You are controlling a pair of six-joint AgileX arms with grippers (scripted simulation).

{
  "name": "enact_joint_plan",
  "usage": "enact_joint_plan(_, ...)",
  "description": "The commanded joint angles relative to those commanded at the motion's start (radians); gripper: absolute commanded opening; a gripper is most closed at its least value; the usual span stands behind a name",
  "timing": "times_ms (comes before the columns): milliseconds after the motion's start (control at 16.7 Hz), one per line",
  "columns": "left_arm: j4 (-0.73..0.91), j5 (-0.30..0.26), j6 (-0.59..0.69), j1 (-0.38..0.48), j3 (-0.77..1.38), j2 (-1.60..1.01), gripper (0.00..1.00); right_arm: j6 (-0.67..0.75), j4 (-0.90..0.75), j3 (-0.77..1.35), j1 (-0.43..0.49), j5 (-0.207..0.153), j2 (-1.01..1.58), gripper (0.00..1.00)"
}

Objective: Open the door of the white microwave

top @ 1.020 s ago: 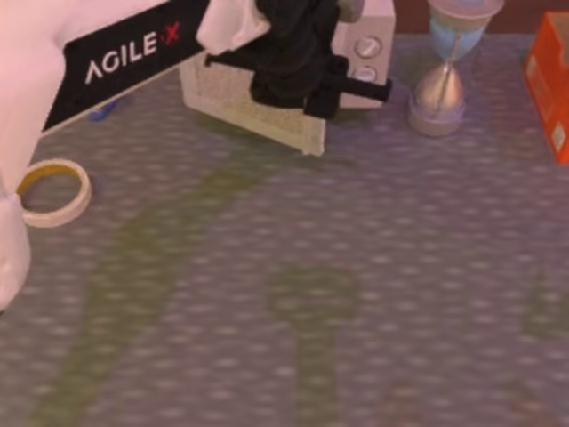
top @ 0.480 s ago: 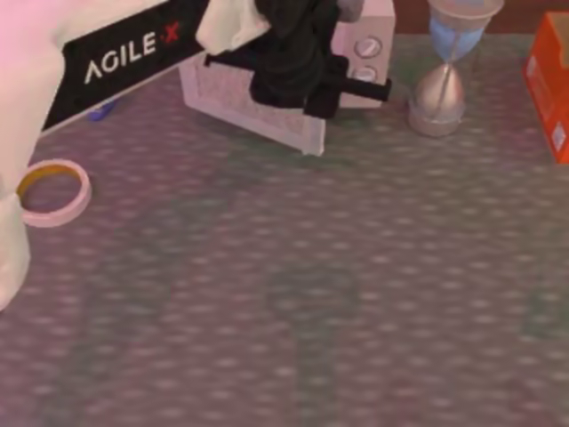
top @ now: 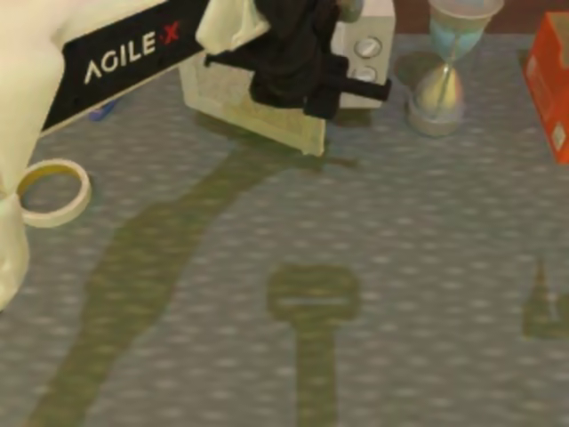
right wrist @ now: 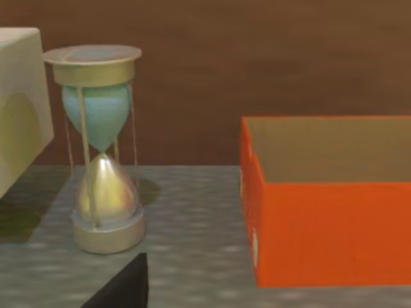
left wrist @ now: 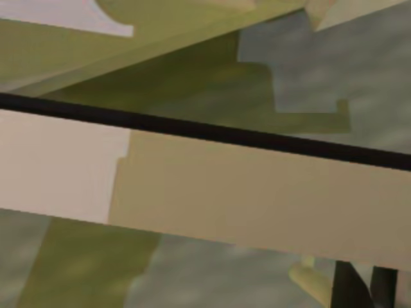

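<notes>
The white microwave (top: 378,27) stands at the table's far edge, its two grey knobs showing to the right of my left arm; one side of it also shows in the right wrist view (right wrist: 19,96). Its door (top: 231,102) is swung partly out, with the free edge toward the table's middle. My left gripper (top: 322,105) sits at that free edge, shut on the door. In the left wrist view the door's edge (left wrist: 257,192) fills the frame as a pale band. A dark corner of my right gripper (right wrist: 128,287) shows; that arm is parked outside the top view.
An hourglass (top: 442,80) stands just right of the microwave, seen close up (right wrist: 103,160). An orange open box (top: 549,80) sits at the far right (right wrist: 327,199). A tape ring (top: 53,191) lies at the left under my left arm.
</notes>
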State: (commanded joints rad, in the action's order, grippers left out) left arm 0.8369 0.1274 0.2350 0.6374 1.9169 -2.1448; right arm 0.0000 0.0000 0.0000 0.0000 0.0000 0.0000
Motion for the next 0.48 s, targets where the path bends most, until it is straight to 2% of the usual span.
enact_joint_plan(480, -0.063, -0.062, -0.124, -0.033, -0.141, 0.100, 0.00, 0.000, 0.000, 0.000, 0.000, 0.000, 0.000, 1.00)
